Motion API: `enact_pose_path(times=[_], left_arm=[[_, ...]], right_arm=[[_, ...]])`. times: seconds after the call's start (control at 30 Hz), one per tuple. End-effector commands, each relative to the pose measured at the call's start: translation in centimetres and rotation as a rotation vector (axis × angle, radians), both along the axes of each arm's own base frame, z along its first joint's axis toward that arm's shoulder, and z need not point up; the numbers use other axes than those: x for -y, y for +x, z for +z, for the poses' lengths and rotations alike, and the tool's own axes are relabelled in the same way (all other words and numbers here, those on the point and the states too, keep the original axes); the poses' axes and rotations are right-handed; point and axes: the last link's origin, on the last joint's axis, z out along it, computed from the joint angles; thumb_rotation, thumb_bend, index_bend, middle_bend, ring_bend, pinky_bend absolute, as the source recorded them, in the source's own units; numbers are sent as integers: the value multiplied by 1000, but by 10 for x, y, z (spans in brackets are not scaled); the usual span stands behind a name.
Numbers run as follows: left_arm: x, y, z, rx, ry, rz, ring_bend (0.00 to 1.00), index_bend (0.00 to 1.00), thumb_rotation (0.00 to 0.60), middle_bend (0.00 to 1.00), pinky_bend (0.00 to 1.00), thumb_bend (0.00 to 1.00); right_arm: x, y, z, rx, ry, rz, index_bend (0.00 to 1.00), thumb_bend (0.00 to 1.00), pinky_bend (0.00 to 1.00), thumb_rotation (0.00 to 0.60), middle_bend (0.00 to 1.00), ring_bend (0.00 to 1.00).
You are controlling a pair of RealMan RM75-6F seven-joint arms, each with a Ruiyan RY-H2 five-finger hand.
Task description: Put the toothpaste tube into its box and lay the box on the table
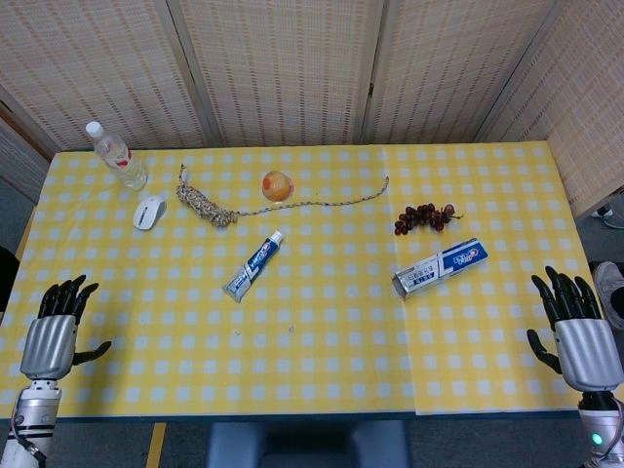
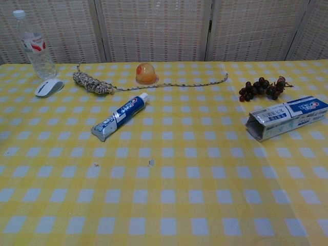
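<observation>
Yellow checked table before woven screen panels.

We see the left hand: black fingers, brushed silver metal back, black thumb | its wrist: silver cuff with dark ring, thin dark cable at the edge | the right hand: same black fingers on a silver shell | its wrist: silver with a small green light.
</observation>
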Motion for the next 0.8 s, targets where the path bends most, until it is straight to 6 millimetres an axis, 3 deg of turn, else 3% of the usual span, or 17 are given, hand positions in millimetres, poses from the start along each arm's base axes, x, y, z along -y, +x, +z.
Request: enact_pose_path(times=[0.03,0.13,0.17,0.23,0.3,0.33,0.37,0.5,0.8], left_arm=[[0,2,-4,26,-1,-10,25,178,600,105,65,122],[-2,11,-14,99,2,-30,63,186,600,149,130,121],[-4,14,-18,121,9,-37,125,193,600,218,220,122],[-13,26,-28,153,25,-70,338,218,600,441,516,121],[-23,36,-40,143,11,-86,639,256,600,753,839,121],[-27,41,-45,129,-4,-92,772,278,600,888,939,121],[-33,48,-51,108,-18,-99,844,294,600,954,980,121],[-54,74,-67,88,-51,-113,991,354,600,1000,1000,121],[-100,122,-103,58,-76,-85,1000,431,600,1000,1000,121]], right_arm=[[-1,1,0,1,0,4,0,406,0,600,0,0],[-3,1,0,5,3,6,0,406,0,600,0,0],[-4,1,1,9,0,8,0,406,0,600,0,0],[-5,1,2,10,-5,11,0,406,0,600,0,0],[-6,1,2,10,-2,11,0,407,0,600,0,0],[-6,1,2,10,0,11,0,406,0,600,0,0],[-6,1,2,12,1,12,0,406,0,600,0,0],[-5,2,1,13,8,16,0,406,0,600,0,0],[-1,-1,2,25,25,-2,0,406,0,600,0,0]])
